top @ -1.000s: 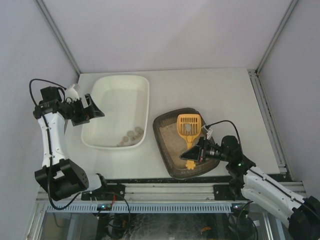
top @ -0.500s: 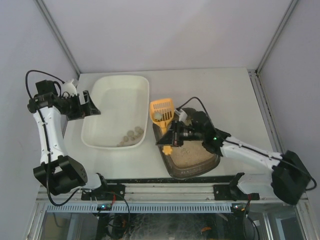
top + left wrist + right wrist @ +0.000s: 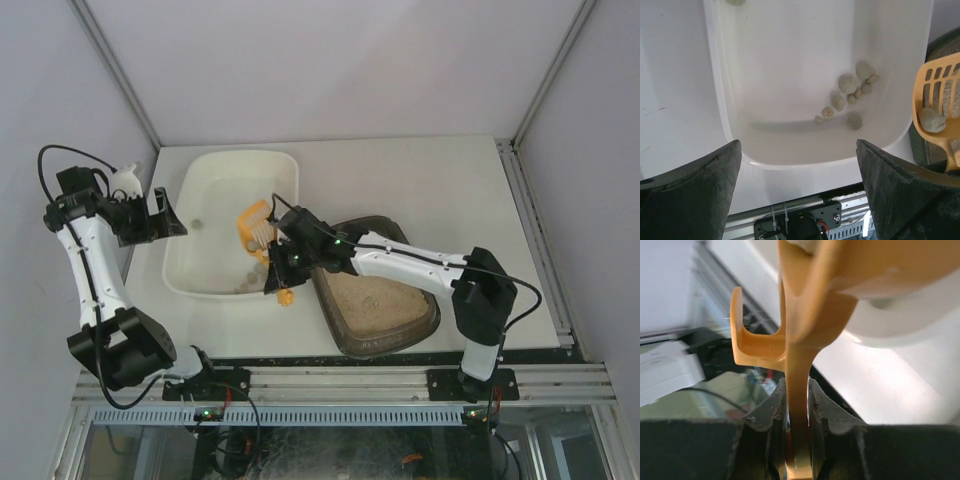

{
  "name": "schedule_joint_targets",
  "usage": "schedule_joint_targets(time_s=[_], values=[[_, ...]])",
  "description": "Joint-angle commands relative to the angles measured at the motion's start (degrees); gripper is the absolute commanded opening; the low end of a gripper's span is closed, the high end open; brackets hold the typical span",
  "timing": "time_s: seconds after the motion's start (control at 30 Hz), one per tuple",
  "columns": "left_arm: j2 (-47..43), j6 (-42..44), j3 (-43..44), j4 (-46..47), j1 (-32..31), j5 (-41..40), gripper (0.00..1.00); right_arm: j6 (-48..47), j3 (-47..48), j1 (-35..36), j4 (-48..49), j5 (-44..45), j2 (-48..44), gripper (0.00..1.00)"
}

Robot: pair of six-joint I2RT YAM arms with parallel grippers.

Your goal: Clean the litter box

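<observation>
- My right tool (image 3: pixel 284 264) is clamped on the handle of the yellow scoop (image 3: pixel 256 226); in the wrist view both fingers (image 3: pixel 771 412) press the handle's sides.
- The scoop's slotted head is over the right side of the white tub (image 3: pixel 215 165), with the handle end over the bench (image 3: pixel 420 180) beside the tub's near right corner.
- One grey lump (image 3: pixel 931 120) is sitting in the scoop head.
- A small pile of lumps (image 3: pixel 847 83) lies on the tub floor near that corner.
- The litter box (image 3: pixel 385 350) sits on the bench just right of the tub, towards the near edge, with beige litter inside.
- My left tool (image 3: pixel 172 212) has its fingers wide apart and holds nothing, hovering by the tub's left rim.
</observation>
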Motion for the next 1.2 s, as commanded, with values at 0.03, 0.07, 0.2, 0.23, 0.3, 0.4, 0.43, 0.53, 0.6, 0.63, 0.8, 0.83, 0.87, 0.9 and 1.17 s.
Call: schedule_joint_targets(time_s=[0.03,0.07,0.2,0.23,0.3,0.4,0.43,0.53,0.6,0.63,0.8,0.83,0.87,0.9,1.17], values=[[-2.02,1.42,-3.32,3.15,0.52,-1.38,1.00,-10.98,15.67,4.74,-27.39,20.87,6.16,0.00],[-1.79,0.97,-3.74,3.63,0.59,-1.40,1.00,-12.17,19.27,6.08,-31.60,25.11,8.26,0.00],[-0.42,-0.55,-4.42,4.28,0.59,-0.19,0.99,-13.78,33.36,10.44,-46.84,40.56,16.80,0.00],[-0.19,-0.70,-4.53,4.35,0.58,0.09,0.99,-13.75,36.90,11.11,-49.92,43.10,18.67,0.00],[0.23,-0.94,-4.60,4.63,0.59,0.32,0.99,-13.15,40.79,11.97,-54.42,47.34,21.58,0.00],[0.37,-1.73,-5.06,5.17,0.57,-0.13,0.98,-13.22,42.65,12.93,-57.15,52.93,23.70,0.00],[0.34,-1.87,-5.08,5.37,0.56,-0.35,0.98,-13.20,43.05,13.22,-57.92,54.71,24.11,0.00],[0.05,-1.79,-5.28,5.54,0.57,-0.66,0.98,-12.92,43.77,13.89,-60.30,59.51,25.00,0.00],[-0.25,-1.39,-5.26,5.50,0.56,-0.88,0.98,-12.43,43.92,13.84,-61.23,60.90,24.81,0.00],[-0.42,-1.12,-5.34,5.48,0.57,-0.91,0.99,-12.27,43.67,13.71,-61.02,61.07,24.48,0.00],[-1.02,-0.50,-5.07,5.42,0.56,-1.00,0.99,-14.08,41.22,12.90,-56.76,59.85,22.12,0.00],[-0.96,-0.86,-4.80,5.39,0.55,-1.03,0.99,-14.26,41.09,12.68,-56.27,59.47,21.94,0.00],[-0.94,-0.91,-4.57,5.13,0.57,-0.74,0.99,-14.47,40.93,12.55,-55.66,59.17,21.84,0.00],[-0.86,-0.85,-4.35,4.69,0.52,-0.04,1.00,-14.81,40.72,12.40,-55.04,58.97,21.75,0.00],[-0.85,0.56,-2.46,3.70,-1.46,-0.03,1.00,-14.12,39.93,11.47,-54.35,60.06,20.79,0.00]])
